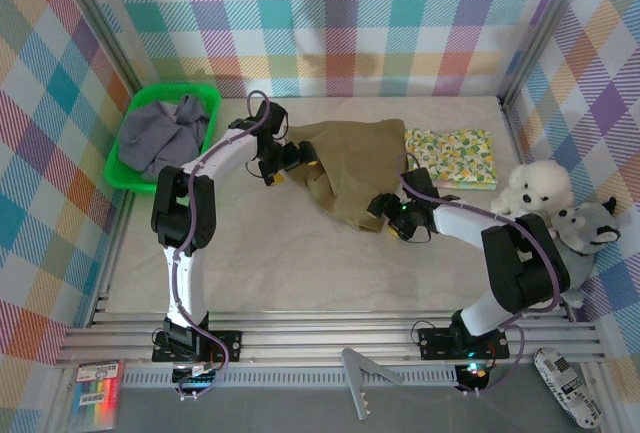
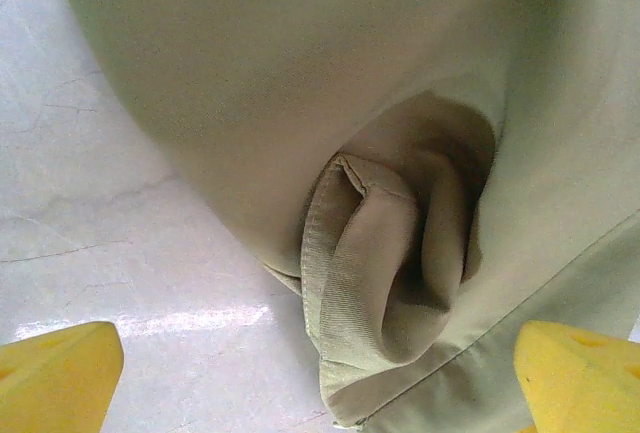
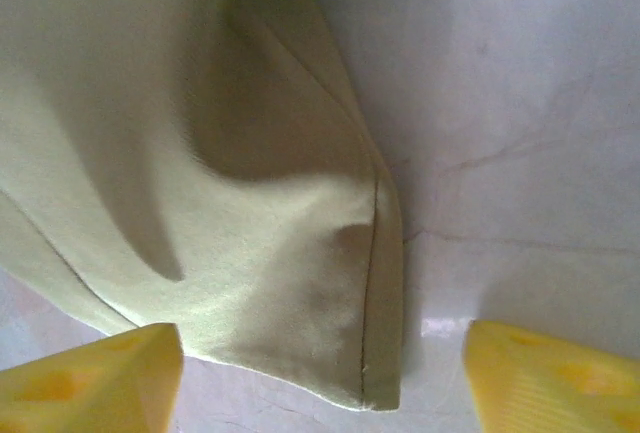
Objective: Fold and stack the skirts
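The olive-brown skirt [image 2: 250, 73] is matt woven cloth, the table [image 2: 80, 203] smooth and faintly glossy.

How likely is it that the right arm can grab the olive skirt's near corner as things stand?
Probably yes. The right fingers sit spread either side of the olive skirt at its hemmed corner, with bare table around it and nothing lying between.

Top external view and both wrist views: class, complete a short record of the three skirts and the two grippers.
Olive-brown skirt: spread on the table
Floral skirt: folded flat, to its right
Grey-lavender skirt: crumpled in the green basket
Left gripper: open, above the olive-brown skirt's bunched edge
Right gripper: open, astride its near corner
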